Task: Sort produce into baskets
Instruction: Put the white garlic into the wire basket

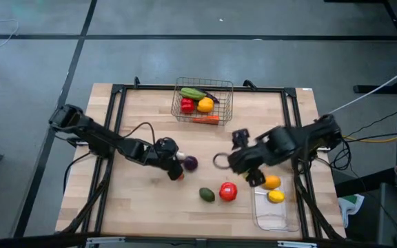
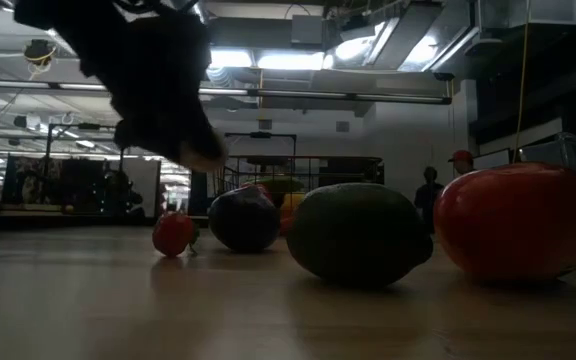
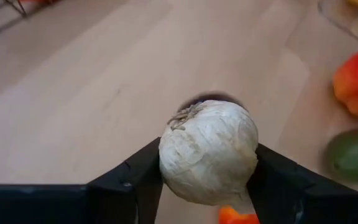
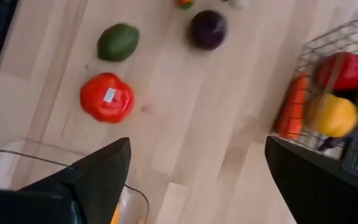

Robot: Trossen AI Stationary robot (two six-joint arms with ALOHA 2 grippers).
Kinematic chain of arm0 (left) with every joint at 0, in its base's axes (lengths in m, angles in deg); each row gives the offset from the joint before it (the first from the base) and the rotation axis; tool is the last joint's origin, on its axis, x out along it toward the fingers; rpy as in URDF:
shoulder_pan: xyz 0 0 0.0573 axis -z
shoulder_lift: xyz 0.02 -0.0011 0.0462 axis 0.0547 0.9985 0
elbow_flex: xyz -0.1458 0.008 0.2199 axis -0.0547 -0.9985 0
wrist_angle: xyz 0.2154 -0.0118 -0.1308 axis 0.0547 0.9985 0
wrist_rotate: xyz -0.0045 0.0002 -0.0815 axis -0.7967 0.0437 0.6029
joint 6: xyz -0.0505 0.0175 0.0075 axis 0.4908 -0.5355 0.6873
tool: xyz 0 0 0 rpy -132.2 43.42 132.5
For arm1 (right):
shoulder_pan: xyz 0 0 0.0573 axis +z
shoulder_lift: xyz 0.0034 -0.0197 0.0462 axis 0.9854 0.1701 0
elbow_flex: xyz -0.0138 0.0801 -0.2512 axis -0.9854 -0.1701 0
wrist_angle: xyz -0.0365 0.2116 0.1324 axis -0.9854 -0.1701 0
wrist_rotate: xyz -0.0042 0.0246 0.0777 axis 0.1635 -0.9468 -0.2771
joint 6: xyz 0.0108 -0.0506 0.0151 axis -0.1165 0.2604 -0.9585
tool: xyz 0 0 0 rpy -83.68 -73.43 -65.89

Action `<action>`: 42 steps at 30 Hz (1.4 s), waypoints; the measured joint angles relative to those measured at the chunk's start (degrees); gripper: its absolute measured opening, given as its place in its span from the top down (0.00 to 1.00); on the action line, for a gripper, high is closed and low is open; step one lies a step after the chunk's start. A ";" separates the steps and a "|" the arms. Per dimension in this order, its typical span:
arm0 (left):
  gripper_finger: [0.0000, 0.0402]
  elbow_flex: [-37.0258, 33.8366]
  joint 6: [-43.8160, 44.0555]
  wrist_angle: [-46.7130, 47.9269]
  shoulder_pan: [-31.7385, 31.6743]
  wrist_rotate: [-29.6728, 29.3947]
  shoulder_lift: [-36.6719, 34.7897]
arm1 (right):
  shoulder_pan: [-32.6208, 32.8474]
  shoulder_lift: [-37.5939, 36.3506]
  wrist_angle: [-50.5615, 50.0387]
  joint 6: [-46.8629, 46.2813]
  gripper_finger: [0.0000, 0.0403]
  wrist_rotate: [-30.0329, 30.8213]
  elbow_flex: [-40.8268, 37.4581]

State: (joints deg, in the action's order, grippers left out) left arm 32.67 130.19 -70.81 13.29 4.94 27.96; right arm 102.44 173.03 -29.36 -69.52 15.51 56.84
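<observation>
Now the pale wooden counter (image 1: 150, 200) is sitting on a grey floor, ceiling lights glowing in the low view's room, where a person (image 2: 429, 190) is standing behind. Left tool (image 3: 207, 180) is clenching a whitish garlic bulb (image 3: 208, 151) near the purple fruit (image 1: 191, 163). Right tool (image 4: 197, 168) is hanging released over the clear tray (image 1: 276, 219). The high view is showing the wire basket (image 1: 204, 103) holding produce far from the tomato (image 1: 228, 192) and avocado (image 1: 207, 195).

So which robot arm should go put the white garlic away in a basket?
Probably the left. The left gripper is already shut on the white garlic, lifted off the table. The right gripper is open and empty above the clear tray.
</observation>
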 joint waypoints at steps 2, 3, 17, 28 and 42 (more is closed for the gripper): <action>0.52 0.73 -1.05 0.03 -1.04 0.00 -0.02 | -0.88 -2.48 -0.01 0.00 0.09 0.19 0.00; 0.52 1.13 -1.73 0.03 -1.60 0.00 -0.02 | -1.38 -3.80 -0.03 0.04 0.09 0.50 -0.01; 0.51 8.57 -19.18 -8.13 -14.02 -0.22 -0.02 | -10.38 -33.02 43.59 -0.56 0.09 -1.84 -47.17; 0.51 8.76 -42.72 -17.59 -30.52 -0.26 -0.06 | -12.55 -35.17 59.83 -6.59 0.09 -7.79 -66.82; 0.51 8.74 -39.49 -12.80 -39.92 2.33 7.22 | -12.52 -35.06 73.82 -7.71 0.09 -8.74 -72.78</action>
State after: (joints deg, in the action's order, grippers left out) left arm 41.41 90.70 -83.61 -26.63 7.26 35.18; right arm 89.92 137.97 44.46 -77.23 6.77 -15.94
